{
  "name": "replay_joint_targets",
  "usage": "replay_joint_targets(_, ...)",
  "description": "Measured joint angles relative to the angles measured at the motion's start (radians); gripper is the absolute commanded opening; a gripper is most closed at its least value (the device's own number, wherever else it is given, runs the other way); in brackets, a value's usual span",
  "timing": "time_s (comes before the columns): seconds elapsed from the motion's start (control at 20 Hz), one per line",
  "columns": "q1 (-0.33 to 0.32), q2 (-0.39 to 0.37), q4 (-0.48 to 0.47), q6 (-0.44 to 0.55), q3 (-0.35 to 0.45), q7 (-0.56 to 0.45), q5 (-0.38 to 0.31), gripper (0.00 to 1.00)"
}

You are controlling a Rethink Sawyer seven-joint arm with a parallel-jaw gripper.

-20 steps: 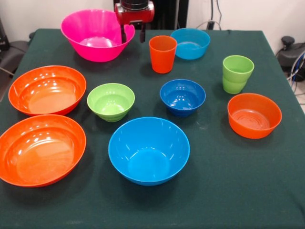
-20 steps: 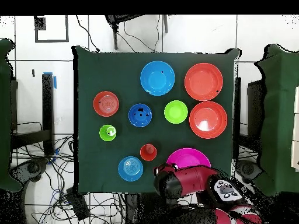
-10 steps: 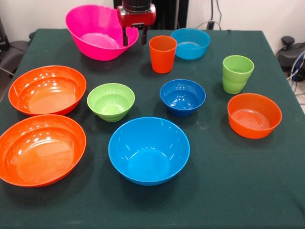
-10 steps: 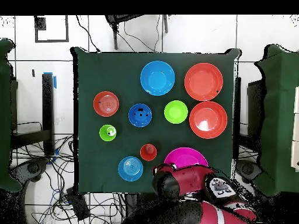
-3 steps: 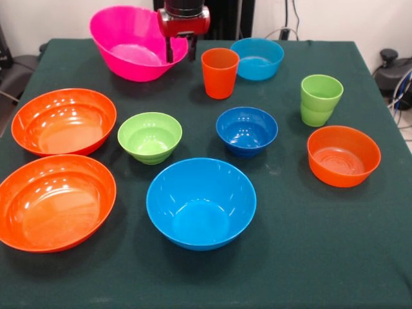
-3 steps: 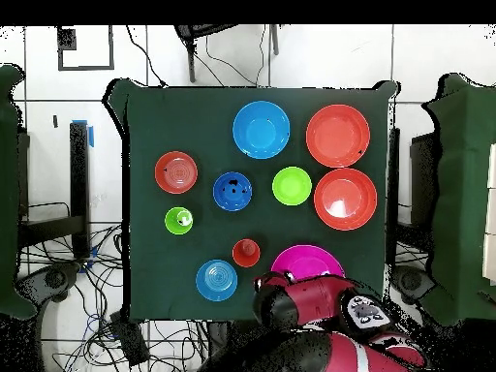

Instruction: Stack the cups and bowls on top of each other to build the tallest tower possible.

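Observation:
My gripper (image 5: 181, 51) is shut on the right rim of the large pink bowl (image 5: 129, 45), one finger inside the rim and one outside. The bowl rests tilted at the back of the table, with its left side higher. Right of it stand the orange cup (image 5: 219, 72) and the light blue bowl (image 5: 257, 58). Two lime green cups (image 5: 320, 100) sit nested at the right. The large blue bowl (image 5: 201, 203) is near the front middle, and two large orange bowls (image 5: 63, 121) (image 5: 55, 201) lie at the left. No tower shows. From overhead the arm hides the gripper beside the pink bowl (image 6: 308, 262).
The small lime green bowl (image 5: 149, 136) and the dark blue bowl (image 5: 246, 131) sit mid-table. A small orange bowl (image 5: 343, 156) is at the right. All stand apart on the dark green cloth (image 5: 290, 257). Cables lie beyond the table's right edge.
A second ago the pink bowl rested flat on the table. It has since tilted with the gripper on its rim, and has barely moved in the last half second.

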Motion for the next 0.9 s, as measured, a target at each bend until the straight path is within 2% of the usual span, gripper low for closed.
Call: replay_joint_targets(0.9, -0.017, -0.014, 0.001, 0.0, -0.007, 0.0, 0.0, 0.0)
